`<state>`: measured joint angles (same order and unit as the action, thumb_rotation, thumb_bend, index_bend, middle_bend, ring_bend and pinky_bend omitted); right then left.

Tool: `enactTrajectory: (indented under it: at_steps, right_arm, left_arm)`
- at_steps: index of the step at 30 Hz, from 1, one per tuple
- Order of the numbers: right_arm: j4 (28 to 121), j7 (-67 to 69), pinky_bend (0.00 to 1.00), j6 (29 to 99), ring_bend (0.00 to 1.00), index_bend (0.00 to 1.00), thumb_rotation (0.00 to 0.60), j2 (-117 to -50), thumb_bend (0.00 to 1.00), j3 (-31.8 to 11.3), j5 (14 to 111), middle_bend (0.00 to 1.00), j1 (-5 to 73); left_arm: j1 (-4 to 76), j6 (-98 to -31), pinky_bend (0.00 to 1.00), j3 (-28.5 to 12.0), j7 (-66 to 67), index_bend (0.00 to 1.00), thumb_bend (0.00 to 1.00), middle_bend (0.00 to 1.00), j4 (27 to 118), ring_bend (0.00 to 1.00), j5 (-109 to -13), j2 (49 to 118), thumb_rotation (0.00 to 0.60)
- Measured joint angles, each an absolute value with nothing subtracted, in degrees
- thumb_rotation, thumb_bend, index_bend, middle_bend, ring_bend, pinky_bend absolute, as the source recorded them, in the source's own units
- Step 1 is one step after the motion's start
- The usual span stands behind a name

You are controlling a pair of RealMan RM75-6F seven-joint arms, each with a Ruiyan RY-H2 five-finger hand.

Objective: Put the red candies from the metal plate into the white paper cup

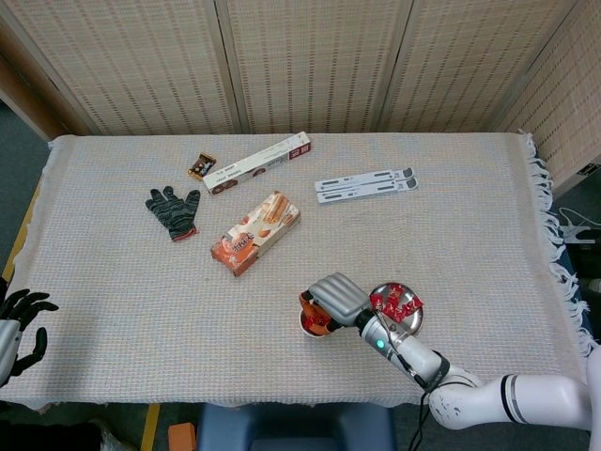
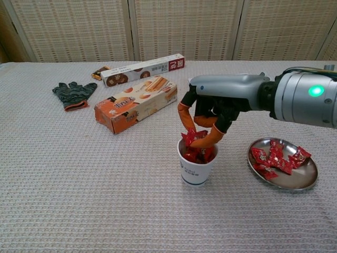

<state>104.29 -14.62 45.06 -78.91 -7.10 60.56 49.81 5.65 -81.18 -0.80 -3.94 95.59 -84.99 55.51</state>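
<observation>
The white paper cup (image 2: 196, 169) (image 1: 308, 328) stands near the table's front, heaped with red candies. My right hand (image 2: 216, 105) (image 1: 336, 298) hangs right over its mouth, and its orange fingertips (image 2: 207, 139) pinch a red candy (image 2: 190, 136) at the top of the heap. To the right of the cup sits the metal plate (image 2: 295, 184) (image 1: 414, 325) with several red candies (image 2: 274, 158) (image 1: 396, 303) in it. My left hand (image 1: 19, 324) stays far off at the table's front left edge, fingers apart and holding nothing.
An orange biscuit box (image 2: 136, 104) (image 1: 255, 233) lies behind the cup to the left. Further back are a long white box (image 2: 143, 69), a small wrapped snack (image 1: 202, 167), a dark glove (image 2: 73, 94) and flat white strips (image 1: 366, 184).
</observation>
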Motion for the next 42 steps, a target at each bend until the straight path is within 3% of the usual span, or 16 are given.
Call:
enactTrajectory:
  at_steps: [18,28,35,42]
  right_arm:
    - [104.2,-13.8,1.0,45.2,0.82,0.51,0.6,-78.7,0.09,-6.4,60.6,0.92,50.1]
    - [106.3,-13.9,1.0,48.9,0.82,0.51,0.6,-76.5,0.09,-5.7,64.1,0.92,48.1]
    - [108.2,-19.9,0.99,56.2,0.71,0.51,0.6,-74.0,0.09,-3.5,67.6,0.9,44.7]
    - [108.6,-35.8,0.85,71.9,0.53,0.52,0.6,-73.4,0.09,0.2,70.1,0.69,37.3]
  left_arm:
    - [5.8,-81.0,0.31,-0.9,-4.0,0.32,0.62,0.18,95.7,0.1,-84.9,55.3,0.6]
    - [5.8,-80.9,0.31,-0.7,-3.9,0.31,0.62,0.18,95.7,0.1,-85.2,55.4,0.6]
    - [5.8,-80.8,0.31,-0.9,-4.0,0.31,0.62,0.18,95.6,0.1,-84.8,55.5,0.6]
    - [5.8,-80.9,0.31,-0.9,-3.4,0.31,0.62,0.18,95.6,0.1,-84.9,55.6,0.6]
